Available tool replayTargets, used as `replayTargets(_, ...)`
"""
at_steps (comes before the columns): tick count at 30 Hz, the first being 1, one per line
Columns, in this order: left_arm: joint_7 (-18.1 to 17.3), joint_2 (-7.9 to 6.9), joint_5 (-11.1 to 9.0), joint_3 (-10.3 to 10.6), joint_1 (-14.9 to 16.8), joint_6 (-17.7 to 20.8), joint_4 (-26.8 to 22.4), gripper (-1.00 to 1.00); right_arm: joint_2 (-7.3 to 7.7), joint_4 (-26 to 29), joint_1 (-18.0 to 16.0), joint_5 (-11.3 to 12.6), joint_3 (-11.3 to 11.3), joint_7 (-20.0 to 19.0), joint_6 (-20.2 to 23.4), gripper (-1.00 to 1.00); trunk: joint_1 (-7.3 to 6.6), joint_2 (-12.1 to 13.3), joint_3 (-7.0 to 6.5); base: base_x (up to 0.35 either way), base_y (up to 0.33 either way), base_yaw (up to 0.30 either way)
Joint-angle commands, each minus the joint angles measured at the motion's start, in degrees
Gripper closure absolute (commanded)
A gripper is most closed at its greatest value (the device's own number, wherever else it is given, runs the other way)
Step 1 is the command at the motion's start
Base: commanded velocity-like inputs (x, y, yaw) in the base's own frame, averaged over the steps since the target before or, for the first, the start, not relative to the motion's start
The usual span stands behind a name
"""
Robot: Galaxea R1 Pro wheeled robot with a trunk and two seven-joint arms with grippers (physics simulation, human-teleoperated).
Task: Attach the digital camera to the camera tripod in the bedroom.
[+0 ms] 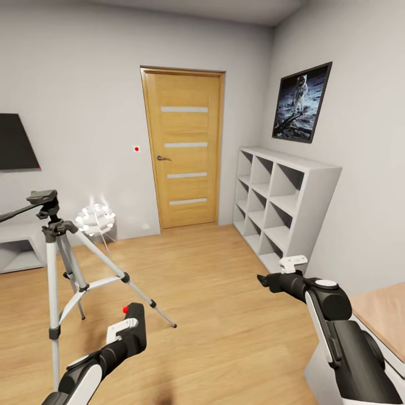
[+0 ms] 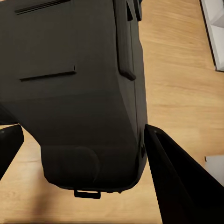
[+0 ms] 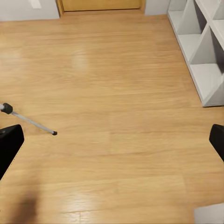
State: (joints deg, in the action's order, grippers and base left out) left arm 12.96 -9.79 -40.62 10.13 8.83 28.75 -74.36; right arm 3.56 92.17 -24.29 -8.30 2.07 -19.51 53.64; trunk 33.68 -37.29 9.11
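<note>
Between its fingers, left gripper (image 2: 79, 154) clamps the digital camera (image 2: 74, 88).

A wooden door (image 1: 184, 149) stands shut between a white cube shelf (image 1: 281, 211) and wall.

digital camera (image 2: 79, 93): matt black plastic | camera tripod (image 1: 54, 264): silver metal legs | floor (image 3: 112, 93): glossy wood
</note>
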Motion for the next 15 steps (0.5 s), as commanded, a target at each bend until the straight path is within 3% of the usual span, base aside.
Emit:
replayTargets(1, 0.38, -0.06, -0.56, 0.12, 0.05, 0.08, 0.18, 1.00, 0.04, 0.09, -0.02, -0.60, 0.03, -1.08, 0.21, -1.00, -0.21, 0.33, -0.09, 0.000, 0.000, 0.000)
replayTargets(8, 0.37, 0.00, -0.65, 0.10, 0.05, -0.02, 2.33, 1.00, 0.20, 0.17, 0.09, -0.68, 0.21, -7.39, 0.41, -1.00, -1.74, 3.14, -1.34, 0.000, 0.000, 0.000)
replayTargets(9, 0.44, 0.03, -0.65, -0.05, 0.05, -0.08, 3.02, 1.00, 0.29, 0.19, 0.12, -0.74, 0.33, -9.94, 0.49, -1.00, -1.96, 3.54, -1.52, 0.000, 0.000, 0.000)
replayTargets(15, 1.02, 0.27, -0.54, -0.28, 0.05, -1.27, 3.26, 1.00, 0.38, 0.20, 0.19, -0.67, 0.18, -11.67, 0.51, -1.00, -2.40, 4.34, -1.88, 0.000, 0.000, 0.000)
